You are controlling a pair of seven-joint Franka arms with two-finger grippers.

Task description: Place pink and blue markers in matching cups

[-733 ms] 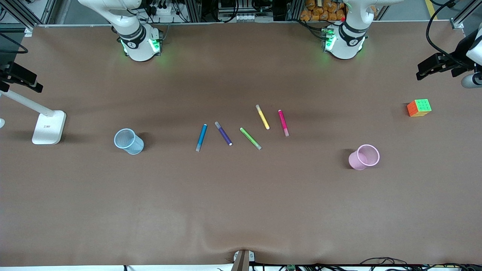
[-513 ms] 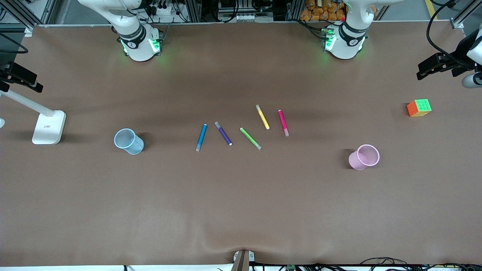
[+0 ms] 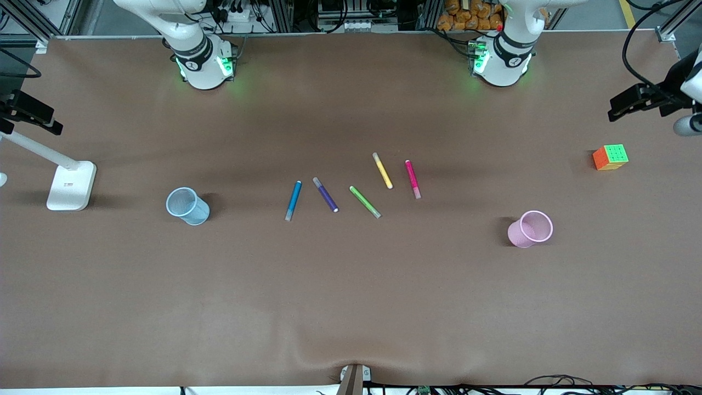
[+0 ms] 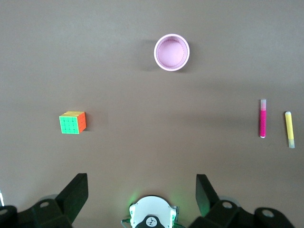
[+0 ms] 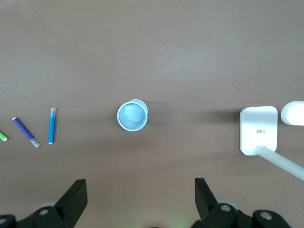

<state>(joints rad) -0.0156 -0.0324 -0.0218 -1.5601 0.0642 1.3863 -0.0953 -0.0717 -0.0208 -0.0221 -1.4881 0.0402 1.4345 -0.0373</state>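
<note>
Left hand (image 3: 639, 101) dipped a touch lower at the frame edge vs 0.7 s ago; nothing else moved, all table items same spots. It hangs high over the table's left-arm end, above the colour cube (image 3: 610, 157). Fingers (image 4: 76, 192) wide apart in the wrist view, holding nothing. Right hand (image 3: 30, 112) hangs high at the other frame edge, over the white stand (image 3: 70, 185); fingers (image 5: 76, 194) also spread, empty.

Task progress: approx zero.
- Blue marker (image 3: 293, 200) lies flat on the table, mid-frame, last of the pen row toward the right arm's end.
- Pink marker (image 3: 412, 179) lies flat at the row's left-arm end, just beside the yellow pen (image 3: 382, 170).
- Purple pen (image 3: 325, 194) and green pen (image 3: 364, 202) lie btwn them; leave alone.
- Blue cup (image 3: 187, 206) upright, empty, well apart from its marker, toward the right arm's end.
- Pink cup (image 3: 529, 229) upright, empty, lower in frame than the pink marker, toward the left arm's end.

Left to do: both picks, both drops. Likely each arm takes the marker on its own side.
</note>
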